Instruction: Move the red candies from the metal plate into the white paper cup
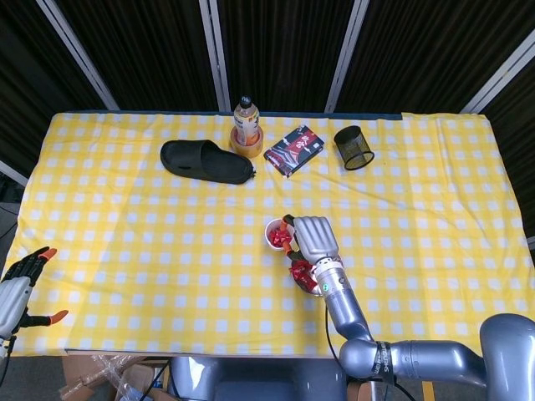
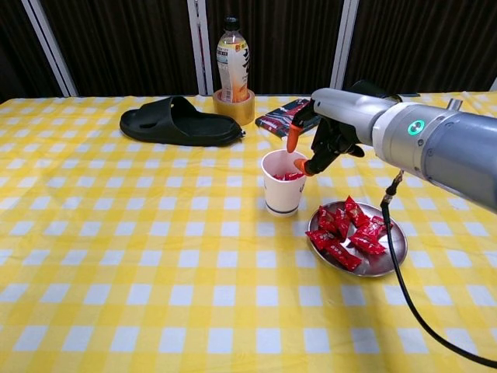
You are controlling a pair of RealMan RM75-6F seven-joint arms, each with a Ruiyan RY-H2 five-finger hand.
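From the head view we see the right hand (image 1: 311, 239) hovering just beside the paper cup (image 1: 277, 234), covering most of the plate (image 1: 306, 280) — the left hand (image 1: 18, 284) waits at the table's near corner, fingers spread, holding nothing.

In the chest view we catch the right hand (image 2: 330, 136) over the cup's (image 2: 282, 186) rim, fingertips apart, nothing between them — released. Red candies (image 2: 289, 176) lie inside the cup; more candies (image 2: 345, 228) sit piled on the plate (image 2: 388, 256) just beside it.
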